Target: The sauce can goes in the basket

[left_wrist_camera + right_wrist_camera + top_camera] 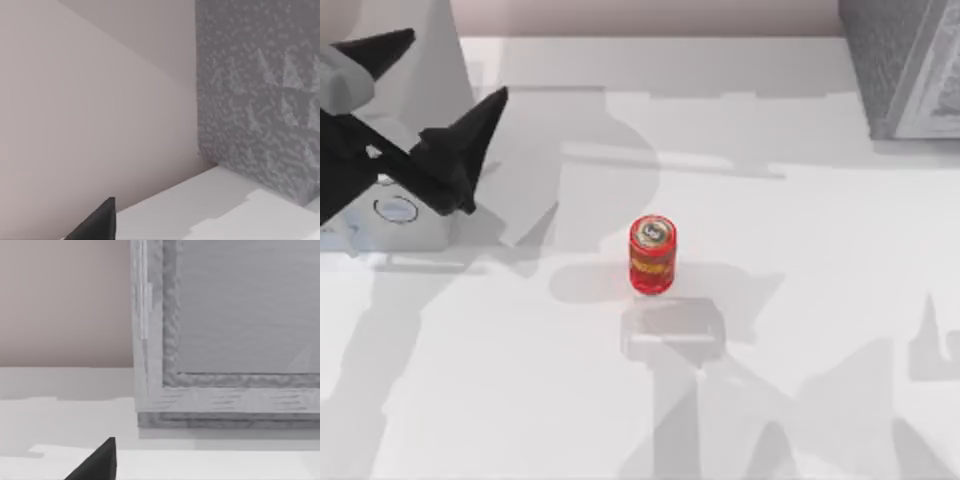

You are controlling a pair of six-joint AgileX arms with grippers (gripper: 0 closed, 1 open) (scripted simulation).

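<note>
Closest to the overhead camera: left gripper (432, 112), raised high over the table's left side, its two dark fingers (460, 150) spread wide with nothing between them. Below it, a large pale box-like object on the table (520, 400).

Sauce can (653, 254): stands upright near the table's centre, silver top facing the overhead camera, red wall with a yellow-orange label band. Long axis vertical. It is touching nothing; free table all round.

Basket (900, 70): grey, textured, at the far right corner of the table, well apart from the can. Its wall appears in the left wrist view (255, 95) and its rim in the right wrist view (225, 385).

Key relation: the can lies to the right of the left gripper and nearer the front edge, well apart from it and lower. Left arm is the nearer one as far as I can judge; the right gripper's position relative to the can is not established. One dark fingertip (97, 462) is seen at the right wrist view's edge, its opening cannot be told.

Judgement: task not begun; the can is still on the table, ungrasped. An upright can suits a sideways approach across its wall.
</note>
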